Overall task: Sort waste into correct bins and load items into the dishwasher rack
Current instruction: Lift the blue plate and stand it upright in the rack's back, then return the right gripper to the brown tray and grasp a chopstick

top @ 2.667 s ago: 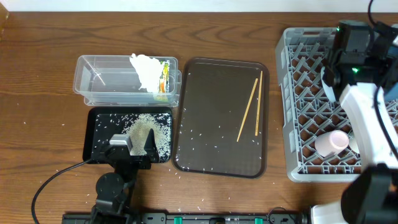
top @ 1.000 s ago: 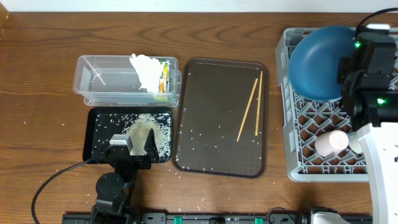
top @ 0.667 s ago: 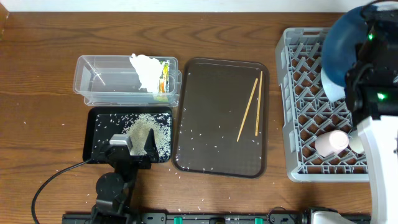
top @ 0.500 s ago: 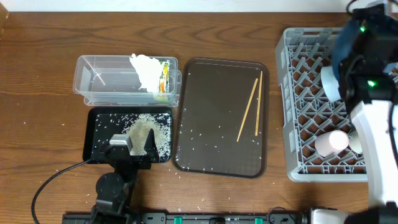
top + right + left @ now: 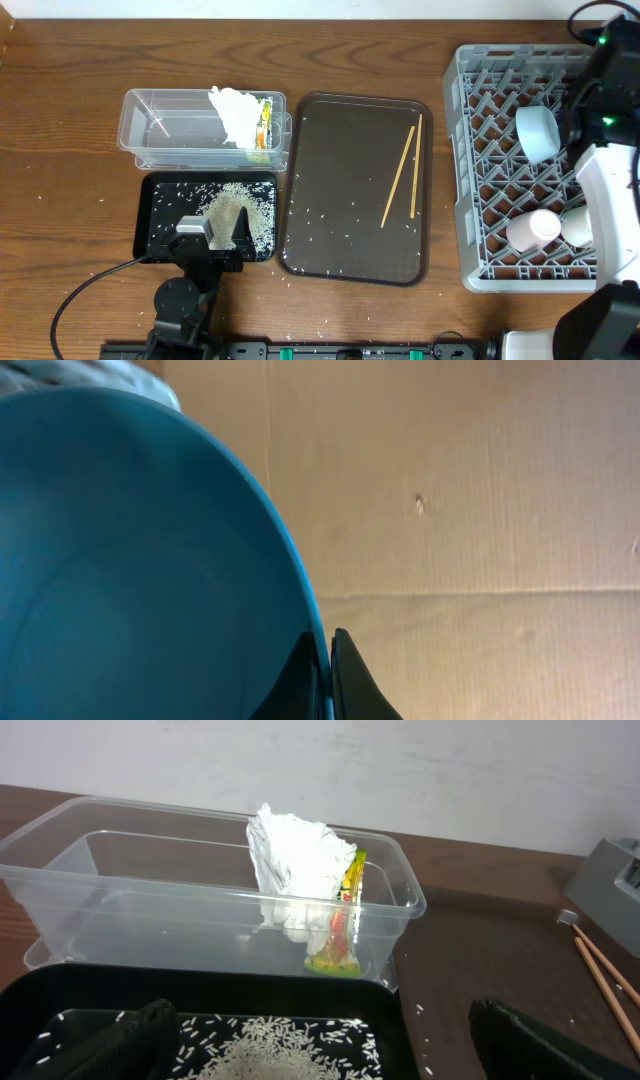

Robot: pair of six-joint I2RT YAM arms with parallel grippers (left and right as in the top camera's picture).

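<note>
On the left of the table, the clear tub [image 5: 160,130] holds a crumpled white tissue [image 5: 235,112] and a yellow-orange-green wrapper [image 5: 264,125], both at its right end. Just in front of it, we see the black tray [image 5: 158,205] carrying a heap of white rice [image 5: 235,205], with stray grains on the wood around it. Our left gripper [image 5: 214,234] hovers over that tray's near edge, its fingers [image 5: 120,1038] spread wide and holding nothing.

At the middle, the brown tray [image 5: 340,200] bears two thin wooden chopsticks [image 5: 405,175] lying close together near its right side, plus scattered grains.

To the right, the grey rack [image 5: 480,150] holds a white bowl [image 5: 537,133] tipped on its side, a pink cup [image 5: 533,230] and a white cup [image 5: 577,228] side by side near the front.

Our right gripper [image 5: 325,660] has its fingers pinched on the rim of the blue plate [image 5: 130,560], a smooth, glossy teal curve filling the wrist view. From above the plate is hidden; we cannot tell where it hangs over the rack.

A second ago the plate showed as a broad blue disc over the rack's far end; since then the right arm [image 5: 610,190] has swung to the right edge, uncovering the bowl. Everything on the left is unchanged.
</note>
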